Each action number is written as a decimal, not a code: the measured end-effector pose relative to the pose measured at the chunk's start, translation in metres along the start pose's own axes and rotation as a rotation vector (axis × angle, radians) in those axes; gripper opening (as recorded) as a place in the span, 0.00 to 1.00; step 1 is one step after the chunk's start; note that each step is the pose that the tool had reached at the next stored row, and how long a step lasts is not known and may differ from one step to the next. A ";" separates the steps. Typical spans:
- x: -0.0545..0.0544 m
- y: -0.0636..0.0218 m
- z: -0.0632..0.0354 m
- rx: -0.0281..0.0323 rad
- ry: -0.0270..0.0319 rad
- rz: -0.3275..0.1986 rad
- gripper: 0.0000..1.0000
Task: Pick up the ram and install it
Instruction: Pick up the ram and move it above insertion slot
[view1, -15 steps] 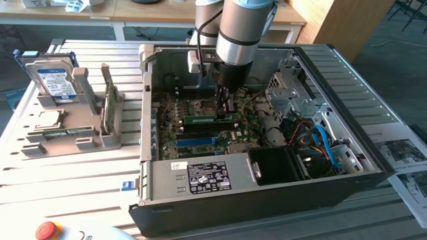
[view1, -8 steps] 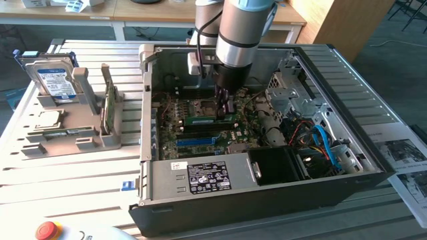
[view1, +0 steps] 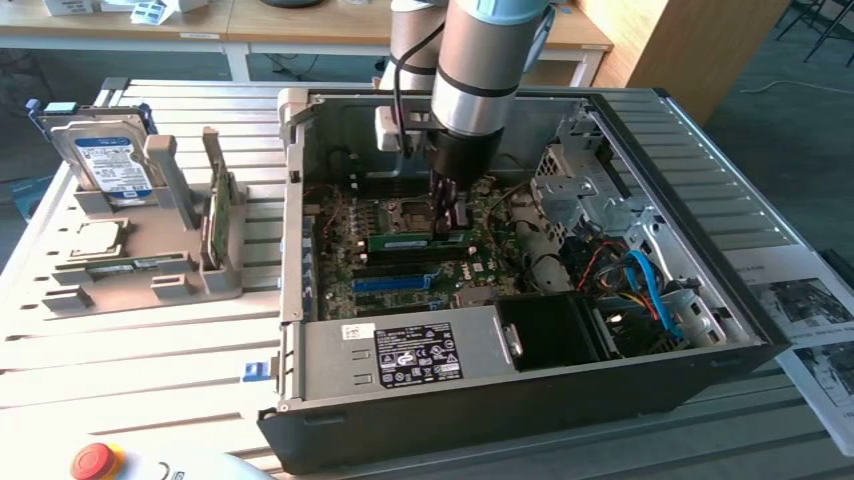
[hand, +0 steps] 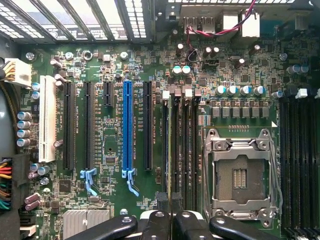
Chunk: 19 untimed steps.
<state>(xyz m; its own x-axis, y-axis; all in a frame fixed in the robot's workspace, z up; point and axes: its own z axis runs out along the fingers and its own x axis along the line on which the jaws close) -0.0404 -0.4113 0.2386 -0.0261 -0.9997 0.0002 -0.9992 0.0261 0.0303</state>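
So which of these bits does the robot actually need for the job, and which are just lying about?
In the job:
ram, held by the gripper
memory slots
open computer case

Lying about:
hard drive
CPU chip
grey parts rack
red stop button
printed sheets

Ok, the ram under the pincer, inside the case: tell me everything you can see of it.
The ram is a thin, narrow green circuit-board stick. It stands on its long edge among the dark memory slots of the motherboard, right beside the empty CPU socket. The pincer is right at its top edge, nearer one end. Its chips and label cannot be made out, nor whether it is fully seated.
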 end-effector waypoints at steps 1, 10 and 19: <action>0.000 0.0000 0.0002 0.0001 -0.0001 0.000 0.12; 0.000 -0.0002 0.0007 0.0000 0.0000 0.000 0.12; 0.000 -0.0015 0.0008 0.0000 0.0000 0.000 0.12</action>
<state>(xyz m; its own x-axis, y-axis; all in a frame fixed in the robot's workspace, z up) -0.0389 -0.4113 0.2378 -0.0262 -0.9997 0.0002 -0.9992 0.0262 0.0302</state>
